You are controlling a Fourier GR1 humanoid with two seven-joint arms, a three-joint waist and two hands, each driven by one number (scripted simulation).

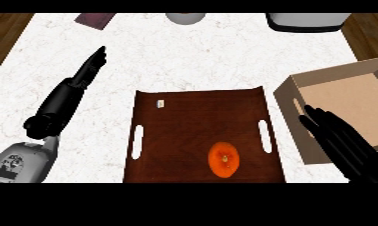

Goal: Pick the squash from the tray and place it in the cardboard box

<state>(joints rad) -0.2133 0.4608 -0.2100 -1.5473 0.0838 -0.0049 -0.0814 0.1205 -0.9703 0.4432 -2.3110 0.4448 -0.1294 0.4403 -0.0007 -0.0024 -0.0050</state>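
One squash (224,159) and a tiny white speck (160,103) (label maybe?) sit in the tray (199,120), cardboard box (332,95) just right, left hand (88,70) and right hand (343,140) both straight-fingered.

White counter (192,55), brown tray (184,125), cardboard box (343,92) just right

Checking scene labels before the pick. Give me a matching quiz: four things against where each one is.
Things:
1. squash
2. cardboard box
3. left hand
4. right hand

Places:
a. left of the tray, fingers straight
b. on the tray, towards its right handle slot
c. right of the tray, cut off by the view's right edge
d. lower right of the view, in front of the cardboard box's wall

Pairs: 1-b, 2-c, 3-a, 4-d
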